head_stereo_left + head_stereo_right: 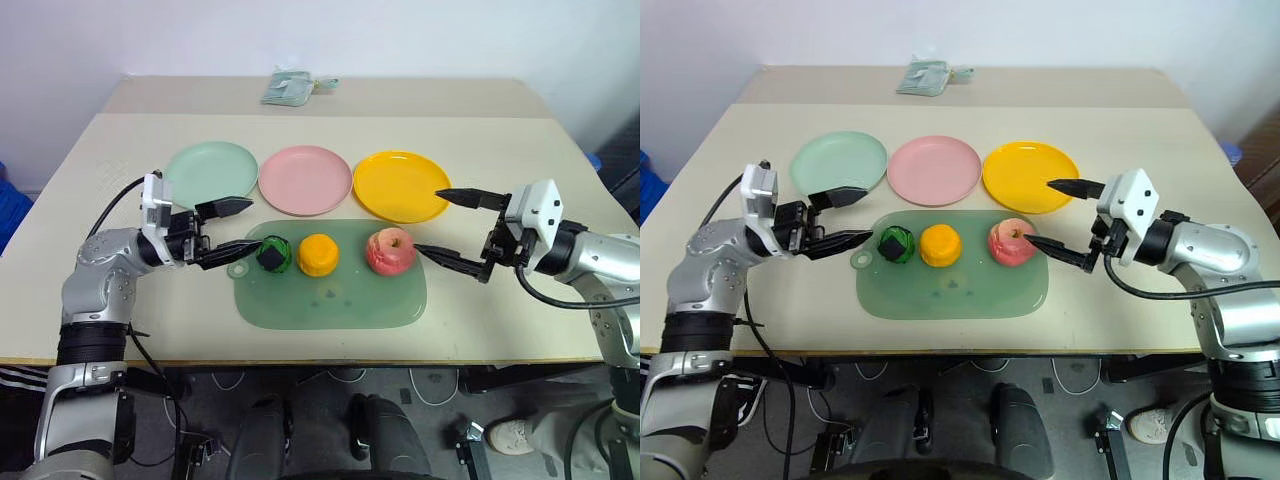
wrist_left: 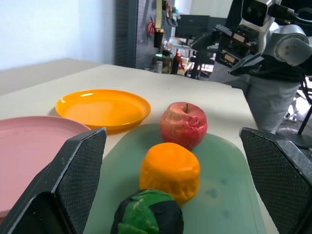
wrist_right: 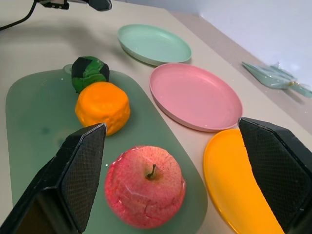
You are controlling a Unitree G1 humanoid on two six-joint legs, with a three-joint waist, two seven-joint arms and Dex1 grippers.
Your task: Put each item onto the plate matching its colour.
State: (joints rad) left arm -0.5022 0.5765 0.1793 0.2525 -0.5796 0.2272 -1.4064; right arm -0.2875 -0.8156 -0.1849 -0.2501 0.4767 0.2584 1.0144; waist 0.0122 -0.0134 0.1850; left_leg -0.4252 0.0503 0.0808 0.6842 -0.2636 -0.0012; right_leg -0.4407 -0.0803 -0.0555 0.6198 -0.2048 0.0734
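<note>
Head view: three toy foods sit on the mat (image 1: 330,290), all plates bare. Left claw (image 1: 232,229) gapes beside the green-black ball (image 1: 273,254).

Right wrist: right claw (image 3: 178,170) gapes beside the apple (image 3: 145,185).

Next: close, lift, carry to the pink plate (image 1: 304,179).

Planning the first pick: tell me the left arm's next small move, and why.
Probably ease the left gripper forward so its open jaws straddle the dark green toy, then close. That toy lies nearest it on the mat, all three plates are bare, and the mint green plate sits just behind.
</note>
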